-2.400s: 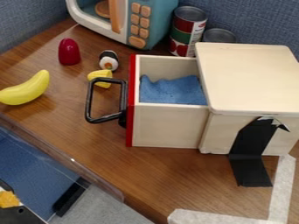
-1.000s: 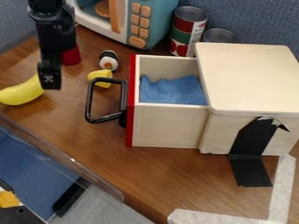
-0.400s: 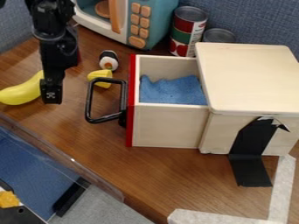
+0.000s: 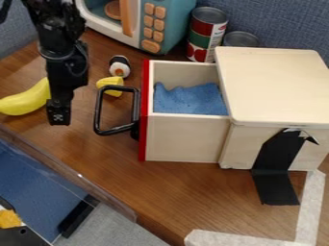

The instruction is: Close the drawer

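Drawer point(image 4: 183, 139) stood open on the desk point(image 4: 183, 192), the gripper point(image 4: 58, 115) outside its handle point(image 4: 97, 113), presumably to push inward; whether spread or pressed together, I couldn't tell.

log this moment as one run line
close drawer | drawer open, blue cloth inside | hand left of black handle, apart | push not yet begun

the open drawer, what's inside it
A blue cloth-like piece lies inside the open drawer. Whatever is beneath it, or farther in under the box top, is covered.
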Robot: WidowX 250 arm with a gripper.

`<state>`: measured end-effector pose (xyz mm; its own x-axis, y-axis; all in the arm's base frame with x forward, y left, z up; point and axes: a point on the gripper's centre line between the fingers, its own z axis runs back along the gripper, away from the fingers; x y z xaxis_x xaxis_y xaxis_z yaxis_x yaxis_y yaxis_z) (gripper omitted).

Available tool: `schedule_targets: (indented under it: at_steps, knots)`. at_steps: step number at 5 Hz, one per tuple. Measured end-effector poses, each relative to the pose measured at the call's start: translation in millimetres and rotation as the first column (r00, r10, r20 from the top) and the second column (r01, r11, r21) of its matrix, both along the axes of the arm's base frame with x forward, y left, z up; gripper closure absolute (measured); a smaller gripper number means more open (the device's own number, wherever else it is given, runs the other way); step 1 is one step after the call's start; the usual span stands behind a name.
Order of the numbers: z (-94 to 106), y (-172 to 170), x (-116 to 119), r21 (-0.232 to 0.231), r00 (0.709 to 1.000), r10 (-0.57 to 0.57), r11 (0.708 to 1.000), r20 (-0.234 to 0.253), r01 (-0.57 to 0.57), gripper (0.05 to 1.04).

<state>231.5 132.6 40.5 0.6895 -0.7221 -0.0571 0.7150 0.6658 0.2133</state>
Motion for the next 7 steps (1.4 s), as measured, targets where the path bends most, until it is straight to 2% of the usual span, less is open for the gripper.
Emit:
schedule_targets:
  at_steps: [1,2,3,4,5,6,7]
  knots:
    - [2.3,-11,7,-0.007,1.000,0.014,1.000,-0.001,-0.014,0.084]
    - [4.9,-23,21,-0.037,0.999,0.041,0.998,-0.024,-0.042,0.084]
    - [2.1,-29,31,-0.029,0.998,0.058,0.998,-0.023,-0.059,0.084]
    - [-11.9,-33,33,0.016,0.998,0.054,0.998,-0.013,-0.054,0.084]
    - [-21.2,-38,34,0.031,0.999,0.046,0.998,-0.016,-0.045,0.084]
    - [-20.7,-51,33,0.002,0.998,0.054,0.999,-0.042,-0.054,0.084]
    - [-5.4,-65,41,-0.046,0.996,0.072,0.996,-0.046,-0.074,0.084]
